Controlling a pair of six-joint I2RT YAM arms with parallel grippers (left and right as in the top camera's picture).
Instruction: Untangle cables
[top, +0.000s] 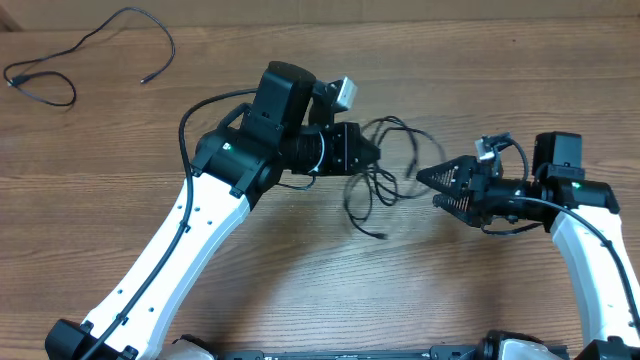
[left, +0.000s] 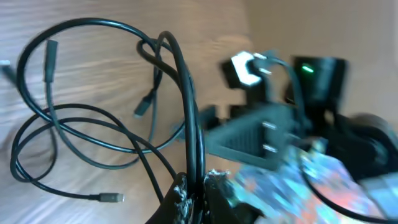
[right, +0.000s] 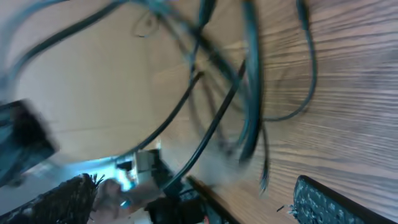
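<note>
Overhead view: even, warm light, sharp, with faint soft shadows on the wooden table (top: 400, 300). Left wrist view: cables (left: 194, 124) fairly crisp at left, the right half smeared. Right wrist view: motion-blurred at left and centre, pale at upper left.

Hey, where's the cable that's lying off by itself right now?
In the overhead view, the lone cable lies at the far left corner of the table, well away from the tangled cables near the centre.
</note>
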